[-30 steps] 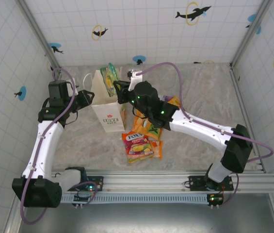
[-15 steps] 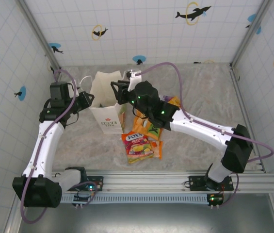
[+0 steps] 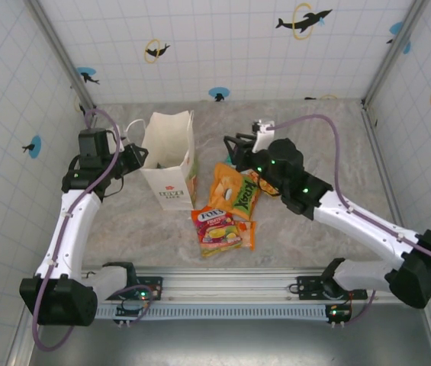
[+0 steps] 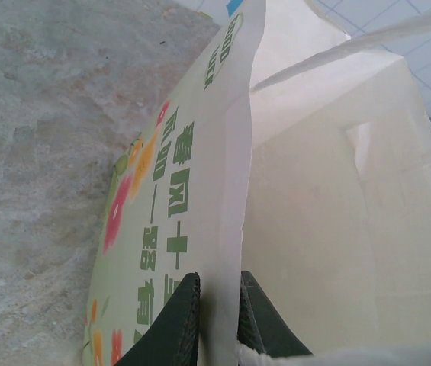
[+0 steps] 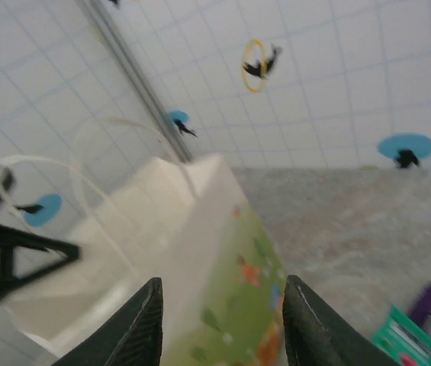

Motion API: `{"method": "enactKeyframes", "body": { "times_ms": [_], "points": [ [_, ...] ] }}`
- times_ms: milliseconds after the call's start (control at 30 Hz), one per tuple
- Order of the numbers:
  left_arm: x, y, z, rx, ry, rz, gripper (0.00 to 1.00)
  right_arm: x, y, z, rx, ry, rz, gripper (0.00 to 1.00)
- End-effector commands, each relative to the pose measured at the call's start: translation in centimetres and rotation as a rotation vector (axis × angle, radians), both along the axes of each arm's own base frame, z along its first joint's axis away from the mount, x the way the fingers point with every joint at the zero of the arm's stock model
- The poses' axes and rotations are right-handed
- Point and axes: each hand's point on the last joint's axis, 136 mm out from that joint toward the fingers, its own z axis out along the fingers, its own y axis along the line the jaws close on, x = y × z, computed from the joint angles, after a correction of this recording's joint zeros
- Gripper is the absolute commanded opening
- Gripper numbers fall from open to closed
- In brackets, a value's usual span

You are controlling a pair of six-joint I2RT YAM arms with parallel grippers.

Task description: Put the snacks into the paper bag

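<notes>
Your left gripper [image 4: 217,305] pinches the rim of the paper bag [image 3: 171,194] between its 2 fingers. Your right gripper [image 5: 223,320], jaws spread and empty, hovers right of the bag. The red FOX'S packet [image 3: 217,229] and the orange packet [image 3: 226,187] lie by the bag's near right corner.

I see the cream-white flower-printed paper carrier bag [image 3: 171,164] standing upright, mouth open. Just right of it, glossy flat snack packets lie clustered: red FOX'S packet [image 3: 215,227] nearest me, orange packet [image 3: 225,183] and green packet [image 3: 247,195] behind.
</notes>
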Motion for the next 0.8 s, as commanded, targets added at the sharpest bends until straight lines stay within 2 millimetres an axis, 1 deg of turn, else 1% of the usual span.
{"method": "enactKeyframes", "body": {
  "times_ms": [0,133,267,367,467,533,767],
  "points": [
    [0.1,-0.3,0.8,-0.002,-0.025,-0.009,0.18,-0.7,-2.4,-4.5,-0.002,0.131,0.0,0.45],
    [0.2,-0.3,0.8,-0.001,-0.025,-0.007,0.18,-0.9,-6.2,-8.7,0.068,0.258,-0.068,0.46],
    [0.3,-0.4,0.8,-0.008,-0.025,-0.013,0.17,-0.7,-10.0,-13.1,0.212,0.424,-0.146,0.46],
    [0.3,-0.4,1.0,-0.008,-0.03,-0.013,0.18,-0.7,-12.0,-16.0,0.292,0.529,-0.193,0.47],
    [0.3,-0.4,1.2,-0.007,-0.034,-0.014,0.17,-0.9,-13.3,-18.5,0.352,0.613,-0.244,0.47],
    [0.4,-0.4,1.1,-0.007,-0.033,-0.014,0.18,-0.9,-13.7,-19.6,0.392,0.65,-0.266,0.47],
    [0.3,-0.4,1.0,-0.007,-0.029,-0.016,0.17,-0.1,-14.3,-22.3,0.405,0.722,-0.327,0.47]
  ]
}}
